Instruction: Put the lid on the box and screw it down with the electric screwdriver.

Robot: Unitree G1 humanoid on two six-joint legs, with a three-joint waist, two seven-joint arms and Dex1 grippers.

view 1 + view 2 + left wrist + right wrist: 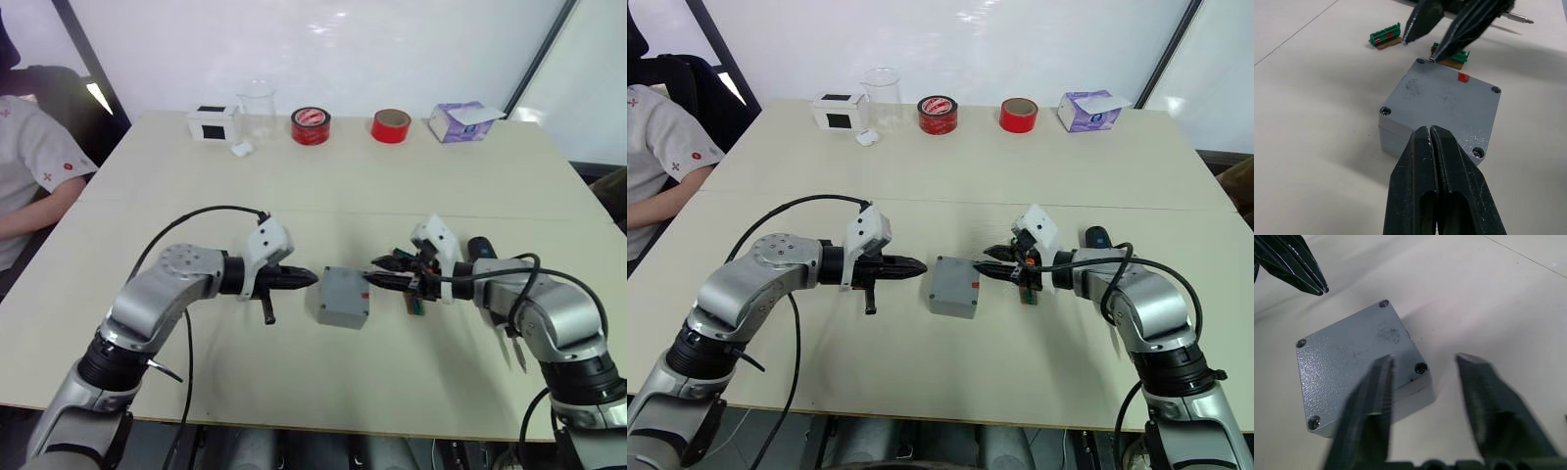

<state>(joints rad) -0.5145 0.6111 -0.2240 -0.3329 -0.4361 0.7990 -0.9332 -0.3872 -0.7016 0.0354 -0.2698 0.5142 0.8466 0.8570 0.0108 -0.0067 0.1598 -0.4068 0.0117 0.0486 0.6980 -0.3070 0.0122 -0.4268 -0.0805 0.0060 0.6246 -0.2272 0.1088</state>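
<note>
Grey and speckled, the lid (1447, 100) sits flush on the box (342, 298), a screw in each corner that I can see. I have green connector blocks on the table (392, 186) beside the box. My left gripper (306, 279), jaws together, points at its left side; my right gripper (377, 278), jaws apart, reaches its right edge.

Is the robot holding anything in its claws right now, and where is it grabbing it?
No, nothing is held. The left gripper is shut and empty beside the box. The right gripper is open, one finger over the lid.
</note>
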